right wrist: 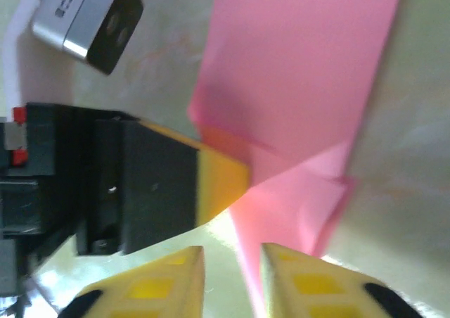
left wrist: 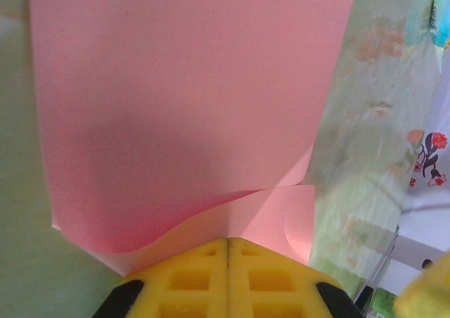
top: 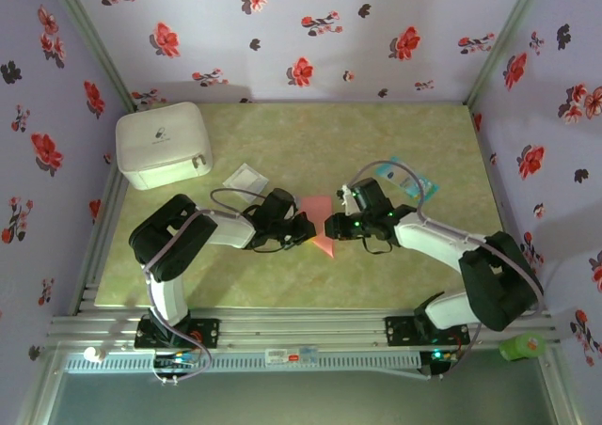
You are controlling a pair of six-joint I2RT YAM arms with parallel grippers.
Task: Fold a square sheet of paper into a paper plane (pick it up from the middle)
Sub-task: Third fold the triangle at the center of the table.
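- Meeting over the middle of the table [top: 376, 133], the left tool [top: 303, 229] and the right tool [top: 331, 226] point at each other in the top view. The square sheet of paper [top: 322, 244] lies between their tips. From up there the black arms cover much of the sheet, and the jaws cannot be read.
- The left wrist view gives what the top view hides. Two yellow fingers [left wrist: 190, 262] are pressed flat together with no gap, clamped on the near edge of the paper [left wrist: 183, 100]. The paper spreads away from them as a wide, smooth salmon-pink panel.
- That view also shows the sheet in layers: an upper flap with a curling, lifted lower edge over a smaller flat layer beneath.
- The right wrist view shows its own yellow, grid-ribbed fingers [right wrist: 309, 284] a narrow gap apart. A thin sliver of pink runs down into the gap; whether either pad touches it I cannot tell.
- It also shows the left tool side-on, a blocky black body ending in a yellow tip that lies on the paper beside a sharp diagonal crease.
- In the top view a rounded white box [top: 162, 145] sits at the far left corner, with a pale translucent square packet [top: 245, 178] near it. A teal-and-white packet [top: 411, 177] lies toward the right edge.
- The table surface is glossy, mottled yellow-green.
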